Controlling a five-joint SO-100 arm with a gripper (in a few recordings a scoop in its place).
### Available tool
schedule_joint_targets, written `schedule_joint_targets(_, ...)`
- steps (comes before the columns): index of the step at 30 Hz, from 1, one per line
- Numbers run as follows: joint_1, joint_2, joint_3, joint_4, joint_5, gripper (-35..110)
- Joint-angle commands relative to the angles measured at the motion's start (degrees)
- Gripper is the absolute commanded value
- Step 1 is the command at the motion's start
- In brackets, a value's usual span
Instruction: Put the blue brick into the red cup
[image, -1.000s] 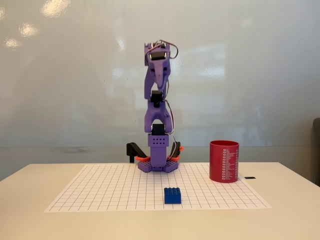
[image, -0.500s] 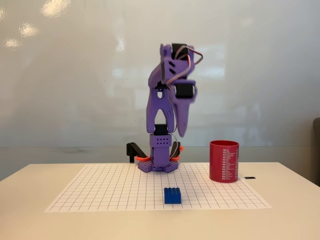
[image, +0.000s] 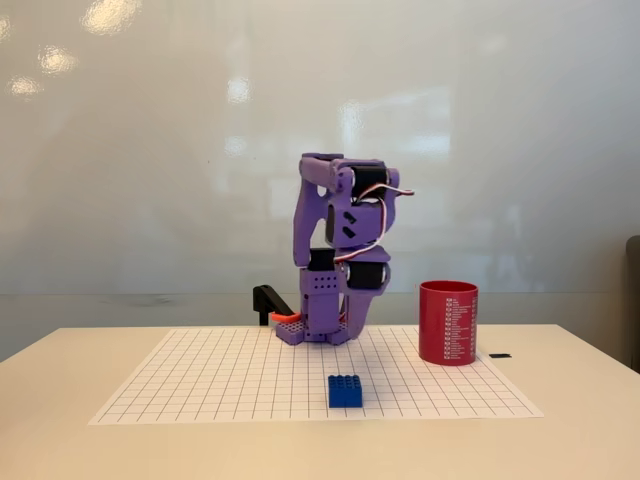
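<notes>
Fixed view: purple arm folded low over its base at far centre of the grid sheet, gripper pointing down, touching nothing; jaw opening not discernible. Blue brick flat on the sheet, near centre. Red cup upright, right, well apart from brick.

A pale table fills the lower part of the fixed view. A white sheet printed with a black grid lies flat across its middle. Toward three o'clock, just off the sheet's edge, sits a small flat black object. Behind, from nine to three o'clock, stands a glossy whitish wall carrying blurred light reflections.
</notes>
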Motion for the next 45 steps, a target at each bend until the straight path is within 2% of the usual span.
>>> schedule_joint_targets(1,-0.5,7.1,0.9,-3.7,3.9,-1)
schedule_joint_targets(6,-0.2,7.6,2.8,-5.7,5.9,-1)
schedule_joint_targets(14,1.8,9.1,18.3,-15.3,7.6,-1)
schedule_joint_targets(20,3.2,9.1,17.1,-15.3,6.4,-1)
schedule_joint_targets(25,3.8,9.0,14.8,-14.2,10.7,0)
schedule_joint_targets(30,4.1,9.8,12.7,-9.2,14.7,43)
schedule_joint_targets(32,3.8,10.0,11.7,-7.2,14.5,52)
schedule_joint_targets(36,2.9,9.9,11.3,-6.4,11.9,54)
schedule_joint_targets(45,3.0,-0.8,11.3,-10.1,5.4,48)
